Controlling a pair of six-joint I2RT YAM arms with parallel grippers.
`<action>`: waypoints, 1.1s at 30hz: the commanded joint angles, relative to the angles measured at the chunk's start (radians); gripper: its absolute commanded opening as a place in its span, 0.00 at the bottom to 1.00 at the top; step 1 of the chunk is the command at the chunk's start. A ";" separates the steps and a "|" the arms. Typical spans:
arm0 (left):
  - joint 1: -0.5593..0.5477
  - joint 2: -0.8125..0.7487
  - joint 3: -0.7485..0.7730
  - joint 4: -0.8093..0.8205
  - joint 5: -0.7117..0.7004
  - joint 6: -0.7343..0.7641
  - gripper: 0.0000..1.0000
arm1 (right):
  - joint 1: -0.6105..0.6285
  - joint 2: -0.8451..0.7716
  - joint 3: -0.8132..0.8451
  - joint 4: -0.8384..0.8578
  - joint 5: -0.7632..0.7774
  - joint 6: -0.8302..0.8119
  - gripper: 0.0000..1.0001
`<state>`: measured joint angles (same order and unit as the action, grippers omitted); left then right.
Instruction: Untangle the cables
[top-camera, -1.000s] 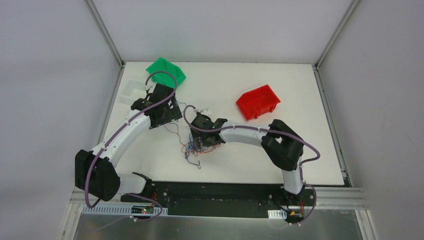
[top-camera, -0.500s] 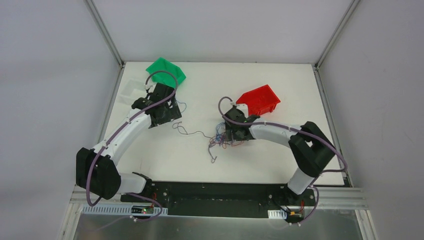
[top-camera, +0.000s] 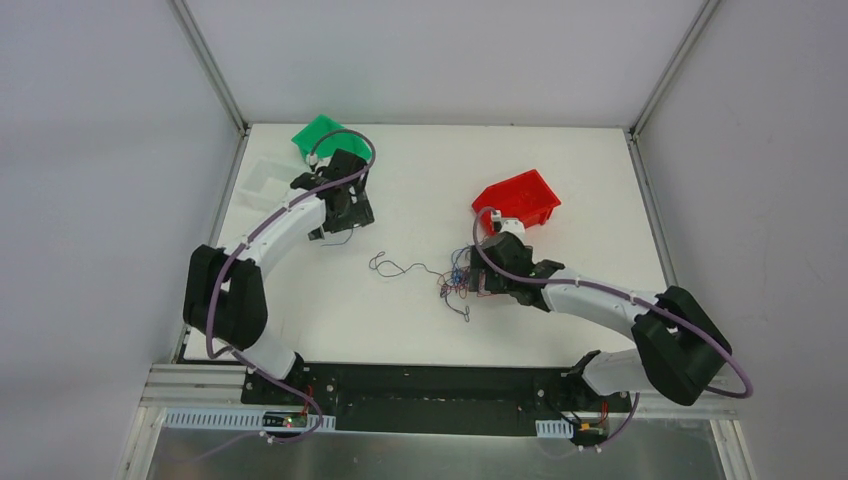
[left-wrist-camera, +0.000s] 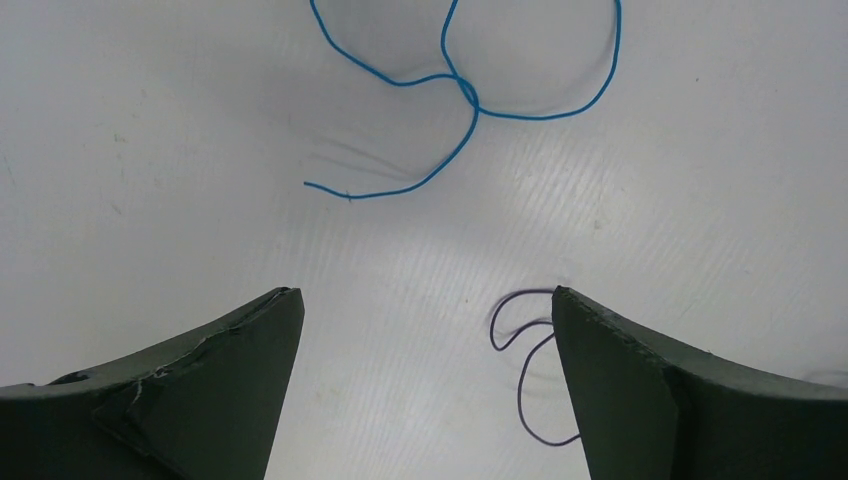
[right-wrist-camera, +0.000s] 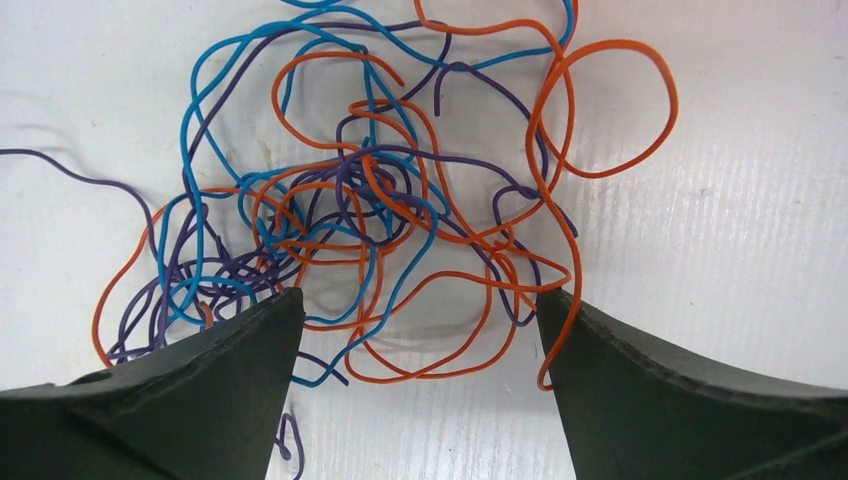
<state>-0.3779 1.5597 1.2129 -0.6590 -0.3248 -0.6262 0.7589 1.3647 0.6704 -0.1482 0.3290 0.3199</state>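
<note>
The cables (top-camera: 462, 278) lie as a small tangle of orange, blue and purple wires right of the table's middle. In the right wrist view the tangle (right-wrist-camera: 370, 200) spreads just ahead of my right gripper (right-wrist-camera: 420, 300), whose jaws stand wide apart with a few orange and blue loops lying on the table between them. From above, the right gripper (top-camera: 478, 278) sits at the tangle's right side. A thin dark strand (top-camera: 400, 268) trails left from the tangle. My left gripper (top-camera: 342, 222) is open near the green bin, over a loose blue cable (left-wrist-camera: 468, 92) and a purple strand (left-wrist-camera: 492, 335).
A green bin (top-camera: 325, 135) stands at the back left, just behind the left gripper. A red bin (top-camera: 517, 198) stands behind the right wrist. A pale clear tray (top-camera: 262, 178) sits at the table's left edge.
The right arm has swung right, and the tangle has shifted right with it, leaving a dark strand stretched out to the left. The left gripper has moved back towards the green bin.
</note>
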 joint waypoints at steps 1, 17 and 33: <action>0.006 0.082 0.101 0.022 -0.073 0.077 0.99 | 0.005 -0.086 -0.063 0.164 -0.021 -0.013 0.91; 0.123 0.368 0.225 0.027 0.057 0.033 0.99 | 0.005 -0.161 -0.133 0.251 -0.046 -0.008 0.92; 0.218 0.481 0.235 0.085 0.195 -0.007 0.28 | 0.004 -0.184 -0.151 0.275 -0.052 -0.013 0.92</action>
<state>-0.1596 2.0102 1.4414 -0.5804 -0.1654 -0.6147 0.7589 1.2041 0.5171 0.0856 0.2783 0.3195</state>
